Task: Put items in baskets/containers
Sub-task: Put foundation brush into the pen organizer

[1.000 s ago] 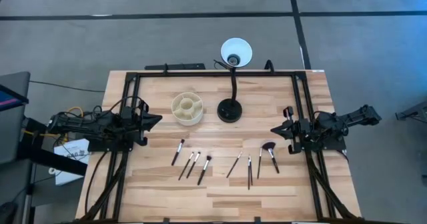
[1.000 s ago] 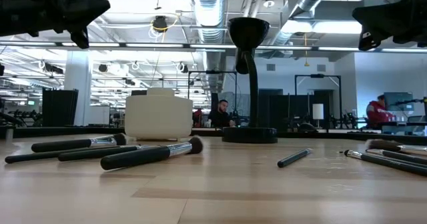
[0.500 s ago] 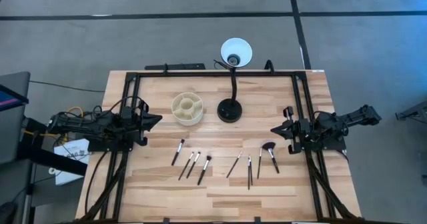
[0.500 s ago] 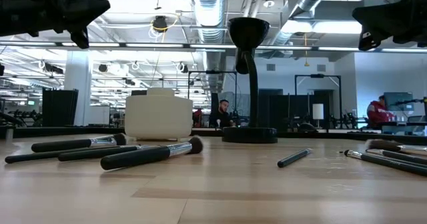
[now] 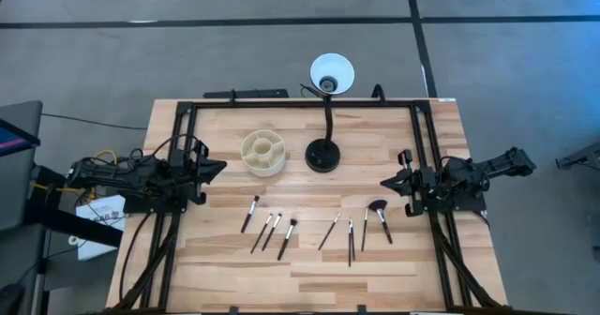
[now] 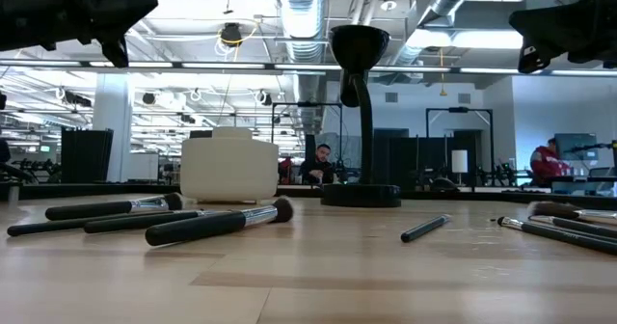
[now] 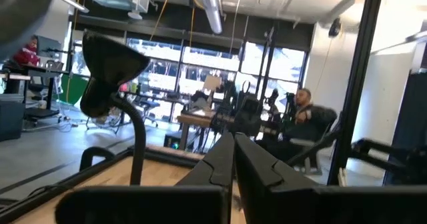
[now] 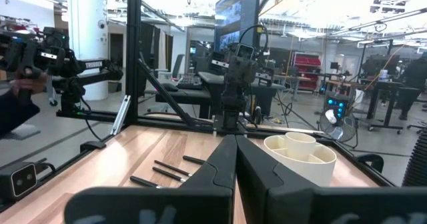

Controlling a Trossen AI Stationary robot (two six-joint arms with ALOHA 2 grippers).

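Several thin black-handled makeup brushes lie flat on the wooden table in two loose groups, one left of centre (image 5: 268, 229) and one right of centre (image 5: 356, 232) that includes a fan-shaped brush (image 5: 379, 212). In the low view, brushes (image 6: 217, 223) lie in front of the cup. The cream cup with inner dividers (image 5: 263, 152) stands behind them, left of the lamp. My left gripper (image 5: 223, 168) hovers shut at the table's left side and my right gripper (image 5: 382, 182) hovers shut at its right side, each pointing inward and well away from the brushes.
A black desk lamp stands on its round base (image 5: 322, 156) just right of the cup, its white shade (image 5: 332, 73) beyond the far edge. A black metal frame (image 5: 300, 103) runs round the table's top. Bare wood lies in front of the brushes. People sit in the room behind.
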